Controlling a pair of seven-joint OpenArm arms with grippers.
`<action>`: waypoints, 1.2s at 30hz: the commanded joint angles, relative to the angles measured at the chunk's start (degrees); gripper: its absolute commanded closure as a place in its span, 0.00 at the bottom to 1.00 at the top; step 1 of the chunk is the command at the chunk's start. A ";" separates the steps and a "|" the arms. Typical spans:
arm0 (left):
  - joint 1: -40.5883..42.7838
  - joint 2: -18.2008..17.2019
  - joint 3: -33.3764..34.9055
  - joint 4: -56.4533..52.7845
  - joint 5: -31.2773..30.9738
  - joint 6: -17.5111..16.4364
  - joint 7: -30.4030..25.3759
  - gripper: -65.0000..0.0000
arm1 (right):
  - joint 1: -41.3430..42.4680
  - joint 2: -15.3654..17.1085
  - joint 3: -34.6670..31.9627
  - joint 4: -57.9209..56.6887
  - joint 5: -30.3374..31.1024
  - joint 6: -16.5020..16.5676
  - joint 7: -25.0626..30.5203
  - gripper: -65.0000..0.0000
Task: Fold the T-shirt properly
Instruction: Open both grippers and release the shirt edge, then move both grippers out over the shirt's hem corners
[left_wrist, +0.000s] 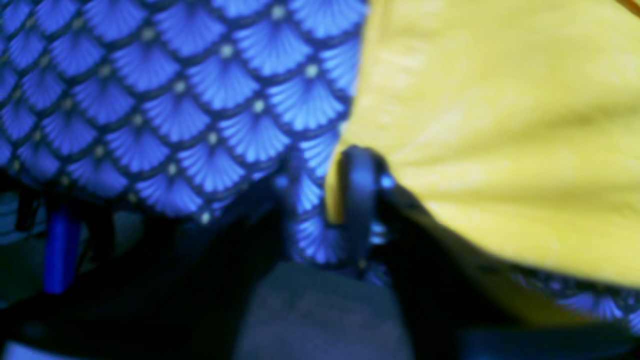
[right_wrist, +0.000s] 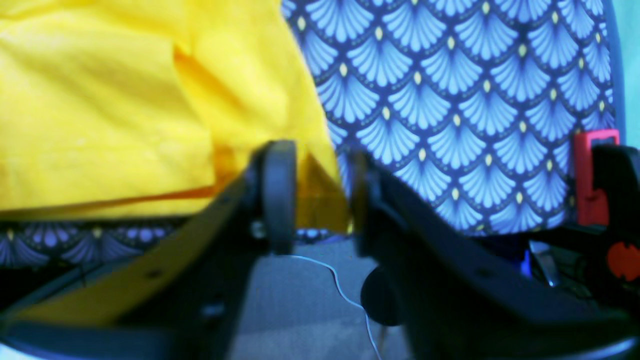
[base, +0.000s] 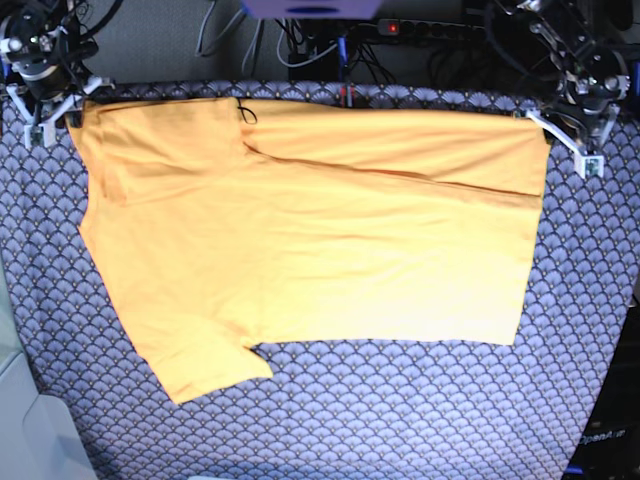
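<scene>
Left tool (left_wrist: 350, 192): slightly open and opening at the T-shirt's (base: 320, 250) hem corner.
Right tool (right_wrist: 315, 195): parted around the shoulder edge; grip unclear.
Risk: I'd judge an uneven pull skews the fold.
</scene>
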 joint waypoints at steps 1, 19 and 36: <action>0.03 -0.44 -0.18 0.51 0.39 -0.23 0.40 0.62 | -0.14 0.87 0.23 0.86 0.34 -0.47 1.15 0.63; -7.36 -2.19 -8.88 1.12 0.56 -0.23 0.23 0.52 | 9.54 2.63 11.75 1.04 0.26 -0.47 0.97 0.56; -30.57 -3.42 6.50 -10.22 11.37 -0.23 -5.31 0.52 | 46.37 6.50 -3.63 -25.77 -26.21 -0.47 1.15 0.56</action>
